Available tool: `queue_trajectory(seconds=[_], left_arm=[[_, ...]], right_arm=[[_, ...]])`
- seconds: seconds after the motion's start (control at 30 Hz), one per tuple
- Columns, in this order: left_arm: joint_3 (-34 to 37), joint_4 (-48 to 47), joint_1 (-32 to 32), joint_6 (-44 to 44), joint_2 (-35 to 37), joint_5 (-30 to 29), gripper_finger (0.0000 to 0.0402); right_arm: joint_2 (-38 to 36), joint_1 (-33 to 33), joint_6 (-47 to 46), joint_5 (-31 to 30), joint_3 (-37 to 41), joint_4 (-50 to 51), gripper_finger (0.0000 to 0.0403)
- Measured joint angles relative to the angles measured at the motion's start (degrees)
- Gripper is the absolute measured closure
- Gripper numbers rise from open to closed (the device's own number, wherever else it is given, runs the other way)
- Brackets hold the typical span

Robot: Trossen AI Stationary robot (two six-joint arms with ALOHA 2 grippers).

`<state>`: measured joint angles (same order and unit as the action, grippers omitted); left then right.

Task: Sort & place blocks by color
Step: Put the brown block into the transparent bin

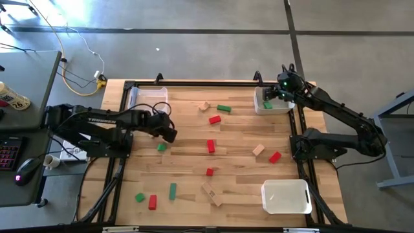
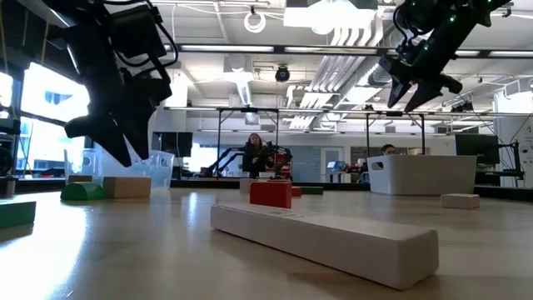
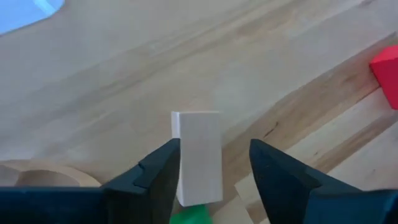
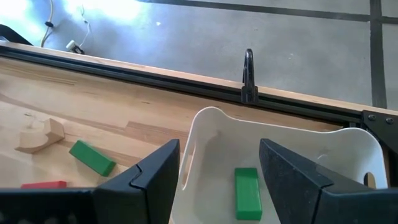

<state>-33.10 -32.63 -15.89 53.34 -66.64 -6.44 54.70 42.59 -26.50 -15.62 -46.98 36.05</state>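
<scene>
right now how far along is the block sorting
Early. Done: one green block lies in the bin under the open right gripper. In hand: a tan block sits between the left gripper's parted fingers. Left: red, green and tan blocks scattered across the table.

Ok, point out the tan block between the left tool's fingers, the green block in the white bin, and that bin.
tan block [image 3: 199, 155], left wrist view, front face.
green block [image 4: 247, 193], right wrist view, top face.
white bin [image 4: 211, 113], right wrist view, far rim.
</scene>
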Motion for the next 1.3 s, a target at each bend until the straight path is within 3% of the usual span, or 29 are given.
queue_trajectory(seconds=[0.73,0.83,1.03,1.3], left_arm=[[0.0,2.7,0.3,0.3,-11.6,0.0,0.0205],[0.0,2.5,0.3,-0.3,-13.0,0.0,0.0223],[-0.1,2.8,0.3,-3.8,-13.5,-0.2,0.0299],[0.1,3.3,0.2,-6.4,-10.4,-0.4,0.0299]], right_arm=[[0.0,0.0,-0.5,0.5,0.0,0.6,0.0195],[0.0,0.0,-0.6,2.6,0.0,0.6,0.0195],[0.0,-0.3,-1.7,8.1,0.0,0.6,0.0195],[0.0,-6.5,-4.5,8.6,0.0,-0.4,0.0195]])
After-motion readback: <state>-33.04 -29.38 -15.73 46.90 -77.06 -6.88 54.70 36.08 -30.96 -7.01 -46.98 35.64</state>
